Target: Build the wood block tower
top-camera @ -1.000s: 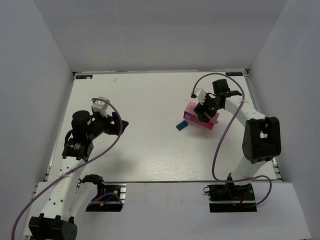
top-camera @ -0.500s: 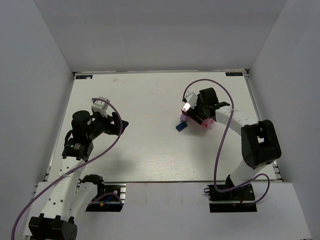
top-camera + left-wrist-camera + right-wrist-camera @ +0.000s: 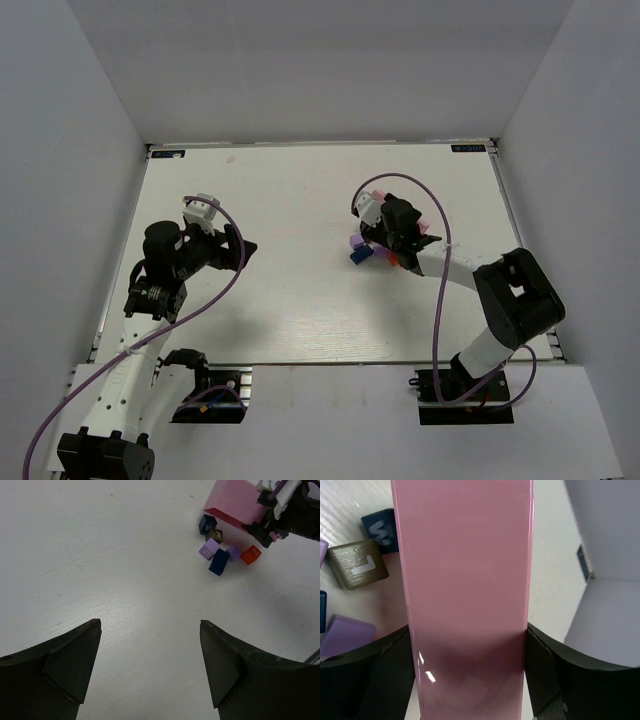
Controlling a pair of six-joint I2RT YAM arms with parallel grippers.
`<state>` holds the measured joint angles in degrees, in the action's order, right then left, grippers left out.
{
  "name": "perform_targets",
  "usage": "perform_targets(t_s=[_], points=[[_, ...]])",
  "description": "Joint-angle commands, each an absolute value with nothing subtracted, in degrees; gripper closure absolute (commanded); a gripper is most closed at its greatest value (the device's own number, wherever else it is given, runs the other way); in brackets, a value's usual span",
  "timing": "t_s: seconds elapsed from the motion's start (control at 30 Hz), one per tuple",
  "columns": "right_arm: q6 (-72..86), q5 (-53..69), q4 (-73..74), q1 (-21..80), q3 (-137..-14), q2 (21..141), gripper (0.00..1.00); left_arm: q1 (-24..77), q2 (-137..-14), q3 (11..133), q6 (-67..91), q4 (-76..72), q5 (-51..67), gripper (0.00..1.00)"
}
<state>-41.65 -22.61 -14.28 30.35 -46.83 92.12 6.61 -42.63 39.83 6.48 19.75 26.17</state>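
In the right wrist view, the right claw (image 3: 468,627) is pinching the pink tray (image 3: 465,555), a dark finger pressed on each long side, and the tray runs straight out ahead of it. Left of the tray lie a dark blue cube (image 3: 380,524) farthest from the claw, a gold cube (image 3: 357,565) nearer, and a lilac block (image 3: 345,635) just beside the left finger.

In the left wrist view, the left claw (image 3: 150,625) is spread wide with nothing between its fingers, above the white table (image 3: 100,555). Well ahead of it and to its right the blocks lie singly in a loose cluster: the dark blue cube, gold cube, lilac block, a blue brick (image 3: 219,561), a smaller lilac piece (image 3: 233,552) and a red cube (image 3: 250,555). The tray slants just beyond them.

From above, the left claw (image 3: 238,248) is well apart from the cluster. The right claw (image 3: 385,245) sits over it, with the lilac block (image 3: 356,240), blue brick (image 3: 360,256) and red cube (image 3: 392,261) showing beside it.
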Motion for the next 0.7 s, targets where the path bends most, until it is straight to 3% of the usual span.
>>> perform_targets(t_s=[0.0,0.23,0.4,0.67], points=[[-46.12,-29.43,-28.38,32.42,-44.75,87.89,1.00,6.77,-41.84,40.43,6.42,19.86,27.16,0.11],[-56.92,-31.99,-40.86,35.24,-38.06,86.66,1.00,6.77,-41.84,40.43,6.42,19.86,27.16,0.11],[-65.12,-36.64,-50.78,37.09,-34.54,93.41,1.00,6.77,-41.84,40.43,6.42,19.86,27.16,0.11],[-56.70,-35.60,-41.15,37.09,-40.33,90.98,1.00,6.77,-41.31,40.43,6.42,19.86,27.16,0.11]])
